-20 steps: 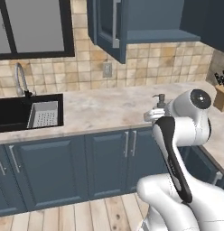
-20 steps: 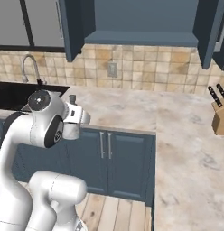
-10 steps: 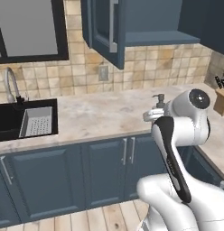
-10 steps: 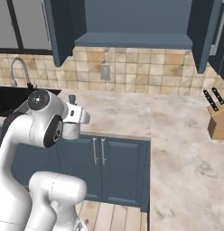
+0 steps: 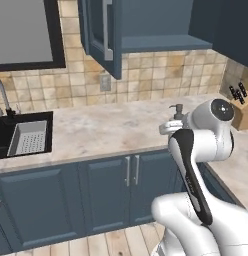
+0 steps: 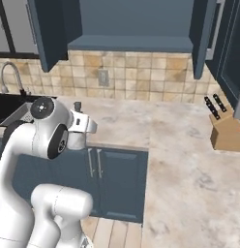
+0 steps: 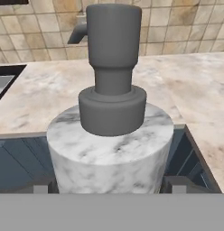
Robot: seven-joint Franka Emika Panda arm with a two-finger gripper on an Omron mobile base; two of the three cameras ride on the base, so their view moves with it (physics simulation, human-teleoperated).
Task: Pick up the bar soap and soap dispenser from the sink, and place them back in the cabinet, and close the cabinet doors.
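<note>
Hand [image 7: 109,185]: holding the soap dispenser [image 7: 110,131] between its finger tips, frame centre
Cabinet [image 6: 131,43]: doors open, top of frame

The soap dispenser [image 5: 177,112] pokes up behind the arm, over the counter [image 5: 106,130].

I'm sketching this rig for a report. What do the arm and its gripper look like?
The arm is glossy white with rounded, bulbous links, a long dark strip along one link and a dark round cap with a pale centre at a joint. No cables show. The gripper ends in two small dark grey, blocky fingertips.
</note>
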